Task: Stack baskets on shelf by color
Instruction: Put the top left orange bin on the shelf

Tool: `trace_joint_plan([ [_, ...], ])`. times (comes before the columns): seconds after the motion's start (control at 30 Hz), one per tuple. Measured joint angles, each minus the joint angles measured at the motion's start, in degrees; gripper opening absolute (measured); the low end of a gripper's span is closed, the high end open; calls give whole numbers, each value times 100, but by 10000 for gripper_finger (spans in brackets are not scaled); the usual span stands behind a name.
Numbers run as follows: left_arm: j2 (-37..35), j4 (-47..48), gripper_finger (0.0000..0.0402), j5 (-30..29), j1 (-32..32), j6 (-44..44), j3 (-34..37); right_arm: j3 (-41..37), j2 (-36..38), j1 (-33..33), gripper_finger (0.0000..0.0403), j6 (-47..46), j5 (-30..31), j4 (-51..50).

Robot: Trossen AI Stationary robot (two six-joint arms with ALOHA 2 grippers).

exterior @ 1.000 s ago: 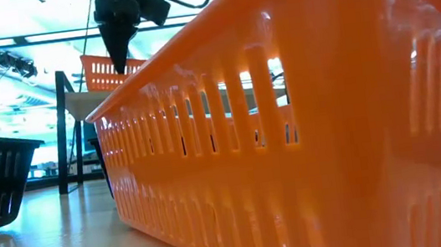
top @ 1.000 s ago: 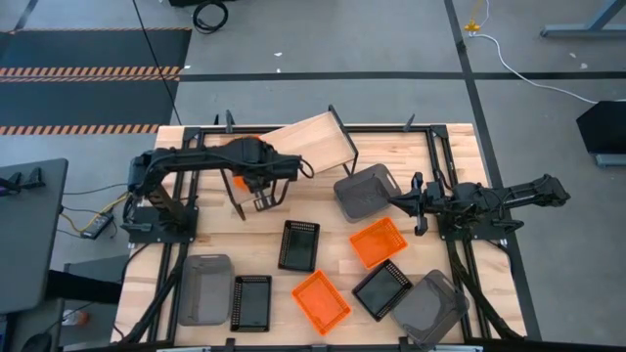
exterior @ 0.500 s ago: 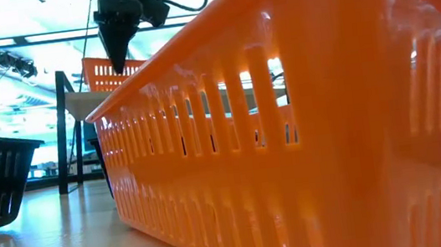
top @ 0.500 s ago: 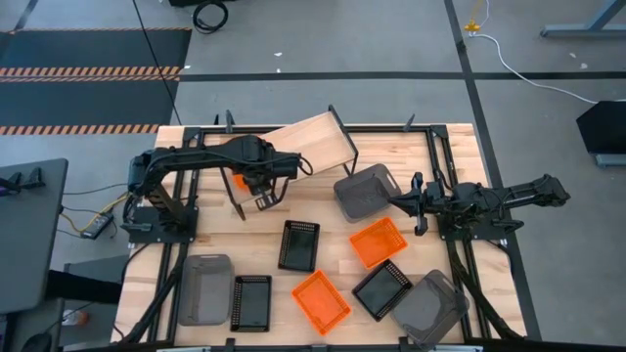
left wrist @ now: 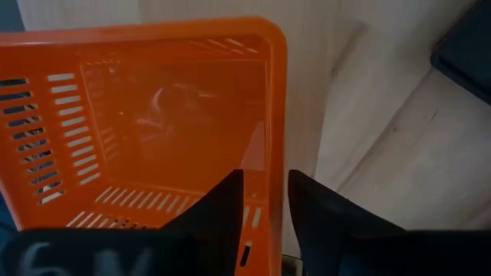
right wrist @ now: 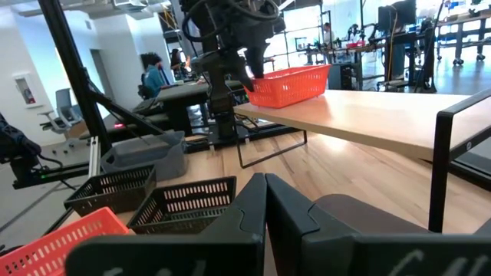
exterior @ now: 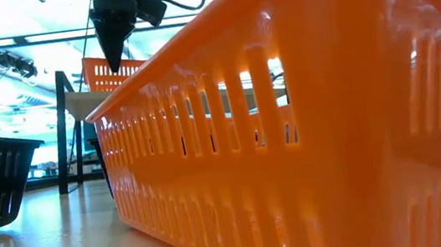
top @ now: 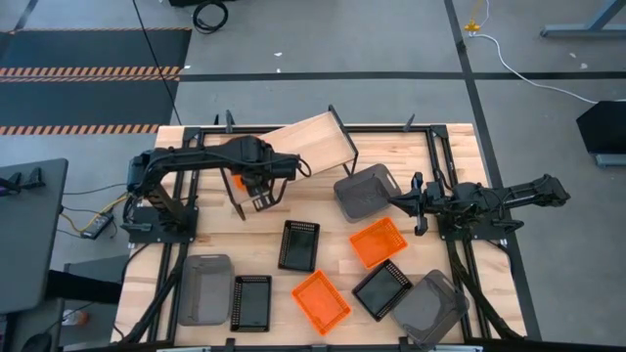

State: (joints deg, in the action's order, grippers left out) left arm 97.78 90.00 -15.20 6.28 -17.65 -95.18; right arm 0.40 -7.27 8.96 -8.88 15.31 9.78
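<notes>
The shelf (top: 313,142) is a light wood board on thin black legs at the table's far side. One orange basket (left wrist: 153,115) rests by its bottom on the board's left end, also seen in the right wrist view (right wrist: 288,83). My left gripper (left wrist: 266,180) hangs over that basket's end wall, open. My right gripper (right wrist: 265,184) waits shut at the table's right, beside a grey basket (top: 364,191). The other baskets lie on the tabletop. My left gripper comes from above, pointing down, with one finger (left wrist: 230,192) inside the orange basket and the other outside its end wall (left wrist: 275,153). Whether the fingers touch the wall I cannot tell. The basket sits flat on the shelf.
On the slatted tabletop lie two orange baskets (top: 378,242) (top: 321,300), three black ones (top: 298,244) (top: 251,303) (top: 381,288) and two more grey ones (top: 203,288) (top: 430,305). An orange basket (exterior: 306,130) fills the low view. People sit in the room beyond.
My left gripper has shifted slightly toward the table's left and far edges above the shelf. The orange basket has stayed where it was on the board.
</notes>
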Motion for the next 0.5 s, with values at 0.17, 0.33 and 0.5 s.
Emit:
trace_joint_plan([
  [0.17,0,1,110,38,-116,-159,0,0,0,0,12,0,0,0],
  [0.33,0,2,105,310,-208,-336,0,0,1,0,12,-2,0,0],
  [0.5,0,2,105,325,-300,-464,0,0,0,0,12,0,0,0],
])
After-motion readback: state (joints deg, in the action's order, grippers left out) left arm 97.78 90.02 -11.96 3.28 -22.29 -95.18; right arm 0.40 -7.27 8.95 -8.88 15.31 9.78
